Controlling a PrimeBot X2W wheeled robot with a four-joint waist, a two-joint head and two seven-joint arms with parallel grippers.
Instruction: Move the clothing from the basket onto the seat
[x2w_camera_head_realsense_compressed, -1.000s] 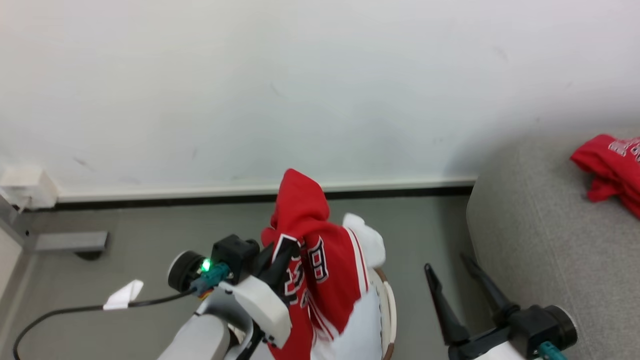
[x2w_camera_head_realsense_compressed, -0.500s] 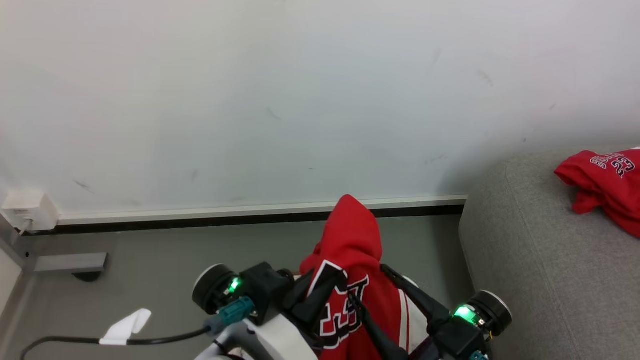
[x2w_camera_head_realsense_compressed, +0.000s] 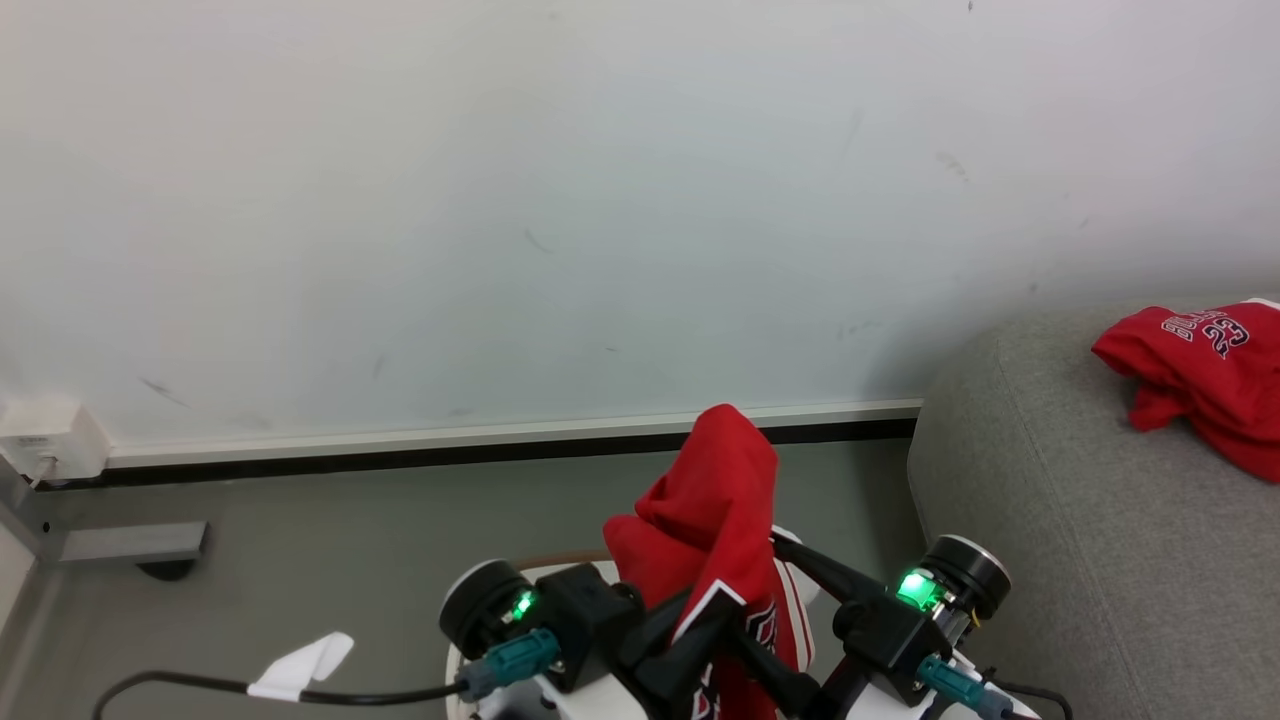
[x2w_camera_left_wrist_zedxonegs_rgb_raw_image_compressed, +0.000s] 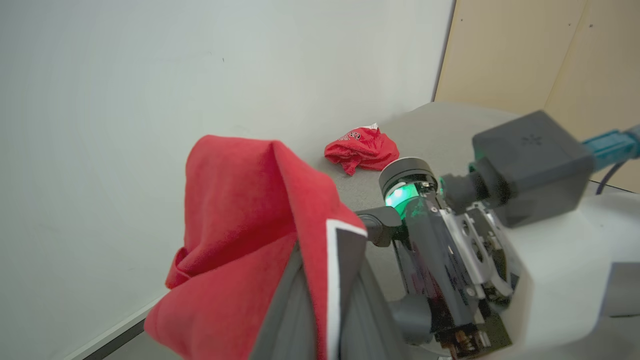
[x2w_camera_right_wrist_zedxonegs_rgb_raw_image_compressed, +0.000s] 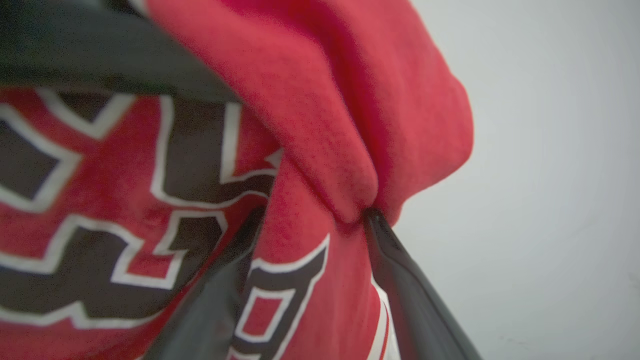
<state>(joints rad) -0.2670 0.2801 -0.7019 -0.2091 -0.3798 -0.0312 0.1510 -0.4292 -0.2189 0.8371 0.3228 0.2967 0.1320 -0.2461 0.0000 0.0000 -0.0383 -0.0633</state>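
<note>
Red jersey (x2w_camera_head_realsense_compressed: 715, 500) is held bunched above the laundry basket (x2w_camera_head_realsense_compressed: 560, 556), short of the sofa (x2w_camera_head_realsense_compressed: 1050, 520). Judged soft, light and floppy; best taken at gathered folds. Left gripper (x2w_camera_head_realsense_compressed: 690, 625) is clamped on it. Right gripper (x2w_camera_head_realsense_compressed: 757, 590) is set astride a fold; it is not pinching. A second earlier it was held apart, spread.
</note>
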